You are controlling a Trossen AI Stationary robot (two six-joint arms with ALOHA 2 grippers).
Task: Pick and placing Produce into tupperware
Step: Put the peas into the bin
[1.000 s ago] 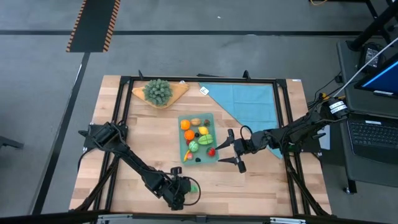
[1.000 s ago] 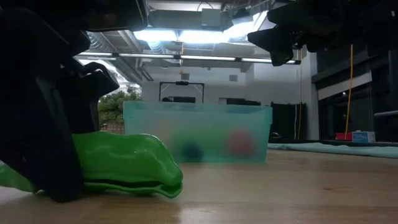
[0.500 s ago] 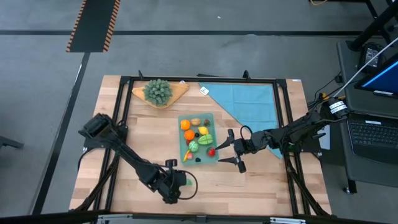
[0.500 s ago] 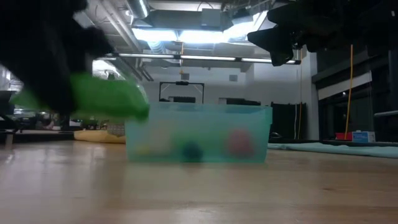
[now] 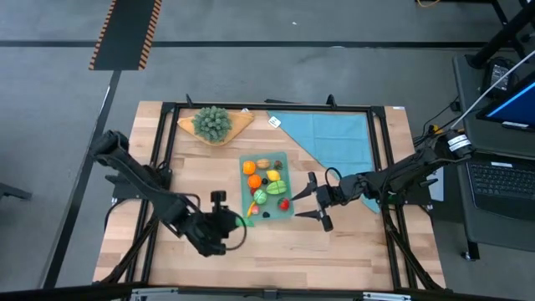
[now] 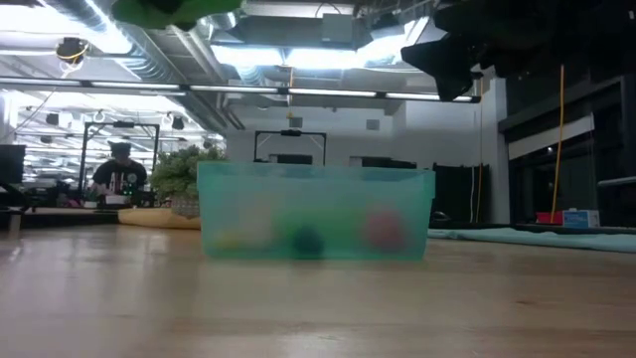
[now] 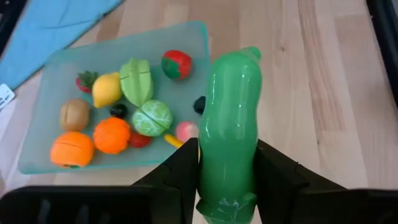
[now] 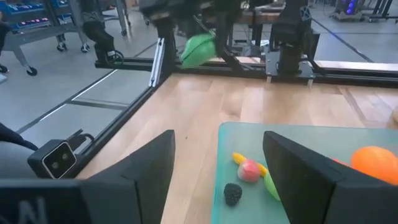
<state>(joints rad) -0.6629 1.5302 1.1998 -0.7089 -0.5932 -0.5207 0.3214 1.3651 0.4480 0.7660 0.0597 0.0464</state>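
The teal tupperware [image 5: 282, 159] stands mid-table and holds several small toy produce pieces [image 7: 112, 134], among them an orange, a lemon and a strawberry. My left gripper [image 5: 236, 222] hovers near the container's near left corner, shut on a long green pod [image 7: 230, 124]. In the low view the pod [image 6: 174, 10] shows high above the table. My right gripper [image 5: 311, 203] stands open in the air beside the container's near right corner [image 8: 227, 134], with nothing between its fingers. My left gripper pinches the green pod between its two fingers [image 7: 183, 171], near the pod's rear end [image 7: 225, 186]. The fingers slant downward from the table's left toward the tupperware and lie along the pod, which sticks out ahead of them. The pod is lifted clear of the table.
At the far left a tan board [image 5: 242, 119] carries a bushy green bunch [image 5: 213, 123]. A light-blue cloth [image 5: 334, 138] lies at the far right. Black frame rails [image 5: 167, 150] run along the table's sides. A person [image 6: 119, 169] stands in the room beyond.
My left gripper has risen from the table near its front edge and gone toward the far edge and the tupperware, tipping less steeply. The green pod, which lay on the table a second ago, has come up with it and hangs clear.
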